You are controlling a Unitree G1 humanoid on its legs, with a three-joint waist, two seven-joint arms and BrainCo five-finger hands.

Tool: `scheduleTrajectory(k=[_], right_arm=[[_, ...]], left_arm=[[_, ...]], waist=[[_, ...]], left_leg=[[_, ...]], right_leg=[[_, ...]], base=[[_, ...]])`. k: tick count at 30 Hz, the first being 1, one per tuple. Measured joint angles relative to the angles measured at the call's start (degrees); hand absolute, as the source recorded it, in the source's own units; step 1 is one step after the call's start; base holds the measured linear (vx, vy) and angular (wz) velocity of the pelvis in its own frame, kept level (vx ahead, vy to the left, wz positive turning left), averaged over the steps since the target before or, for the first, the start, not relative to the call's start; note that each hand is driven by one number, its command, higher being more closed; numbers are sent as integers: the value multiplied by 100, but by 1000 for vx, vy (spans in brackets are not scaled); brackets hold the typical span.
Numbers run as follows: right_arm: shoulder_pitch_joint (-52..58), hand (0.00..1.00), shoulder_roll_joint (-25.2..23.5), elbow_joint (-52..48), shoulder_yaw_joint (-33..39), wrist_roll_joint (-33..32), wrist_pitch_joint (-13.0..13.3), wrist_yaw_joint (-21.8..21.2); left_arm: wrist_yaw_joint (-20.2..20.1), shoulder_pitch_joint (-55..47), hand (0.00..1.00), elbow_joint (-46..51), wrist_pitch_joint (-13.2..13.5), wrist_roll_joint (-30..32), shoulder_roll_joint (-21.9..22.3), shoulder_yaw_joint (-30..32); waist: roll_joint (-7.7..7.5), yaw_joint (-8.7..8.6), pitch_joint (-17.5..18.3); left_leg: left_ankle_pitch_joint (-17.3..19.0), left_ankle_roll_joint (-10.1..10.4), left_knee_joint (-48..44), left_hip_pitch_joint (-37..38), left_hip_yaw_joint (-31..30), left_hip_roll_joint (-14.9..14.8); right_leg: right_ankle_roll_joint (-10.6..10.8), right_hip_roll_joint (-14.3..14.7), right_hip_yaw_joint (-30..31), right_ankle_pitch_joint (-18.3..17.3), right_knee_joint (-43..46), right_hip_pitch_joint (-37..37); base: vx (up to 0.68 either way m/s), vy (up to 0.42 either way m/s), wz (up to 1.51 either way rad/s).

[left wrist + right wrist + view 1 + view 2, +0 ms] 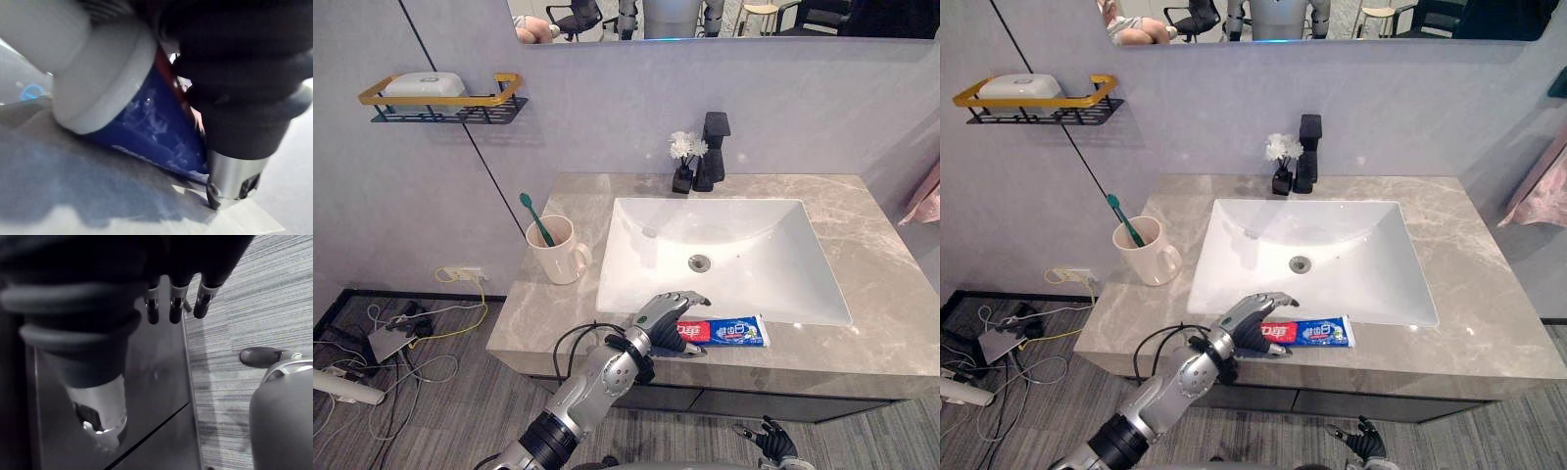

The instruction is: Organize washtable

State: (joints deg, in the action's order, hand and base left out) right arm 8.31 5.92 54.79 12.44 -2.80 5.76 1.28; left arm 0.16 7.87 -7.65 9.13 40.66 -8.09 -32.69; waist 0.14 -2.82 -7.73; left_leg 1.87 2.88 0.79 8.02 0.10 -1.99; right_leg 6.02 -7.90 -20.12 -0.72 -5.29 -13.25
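A red, white and blue toothpaste tube [734,331] lies on the grey stone counter [881,294], on the front strip before the white sink [724,255]. My left hand [664,319] is over the tube's left, cap end, with the fingers arched above it and the thumb under its near side. Up close, the tube's white cap and blue body [146,117] lie against the thumb [230,178]. My right hand [773,441] hangs below the counter front, its fingers [175,308] relaxed and holding nothing.
A cream mug [558,253] holding a green toothbrush [536,217] stands at the counter's left. A black faucet [713,147] and a small vase of white flowers [685,157] stand behind the sink. A wall shelf [440,98] carries a white box.
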Motion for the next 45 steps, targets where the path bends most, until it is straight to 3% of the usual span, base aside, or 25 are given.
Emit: scheduleTrajectory(k=[4,17,25,29,34,41,45], right_arm=[[0,0,0,0,0,0,0,0],[165,0,-78,-1,28,-224,-8,3],[418,0,-98,-165,575,-581,-9,152],[622,0,-83,-967,1139,-725,6,195],[876,0,-82,-2138,2027,-1070,11,217],[1296,0,127,-5203,2984,-1499,-4,12],[1249,0,495,-6578,3074,-1701,64,-211]], left_arm=[[15,15,100,-17,15,-26,69,179],[17,-230,100,253,-10,-670,-64,368],[29,-376,100,689,-22,-1110,-112,452],[136,-471,100,1166,-31,-1370,-86,873],[201,-459,100,1500,-49,-1536,52,1253],[143,-479,100,2132,-107,-1609,132,1642],[72,-728,100,2309,-106,-1643,121,1854]], waist=[[3,-125,0],[71,-126,25],[93,-172,34],[123,-273,71],[91,-274,97],[-3,-304,100],[-65,-324,166]], left_leg=[[1,1,49,30,6,-3],[162,24,-17,161,381,-73],[327,61,-158,147,696,-174],[392,64,-184,139,903,-197],[474,44,-206,175,1162,-202],[619,36,-379,165,1370,-238],[692,64,-485,114,1461,-295]], right_leg=[[2,4,22,-2,-15,-1],[1,35,413,-3,15,58],[-3,115,755,0,32,198],[-7,127,977,3,94,347],[-6,128,1252,4,152,470],[-3,153,1473,4,218,563],[0,200,1585,7,236,640]], base=[[22,4,-4],[-15,8,-14],[2,-4,-23],[9,11,-30],[2,17,-26],[-11,-1,-17],[-18,-24,-14]])
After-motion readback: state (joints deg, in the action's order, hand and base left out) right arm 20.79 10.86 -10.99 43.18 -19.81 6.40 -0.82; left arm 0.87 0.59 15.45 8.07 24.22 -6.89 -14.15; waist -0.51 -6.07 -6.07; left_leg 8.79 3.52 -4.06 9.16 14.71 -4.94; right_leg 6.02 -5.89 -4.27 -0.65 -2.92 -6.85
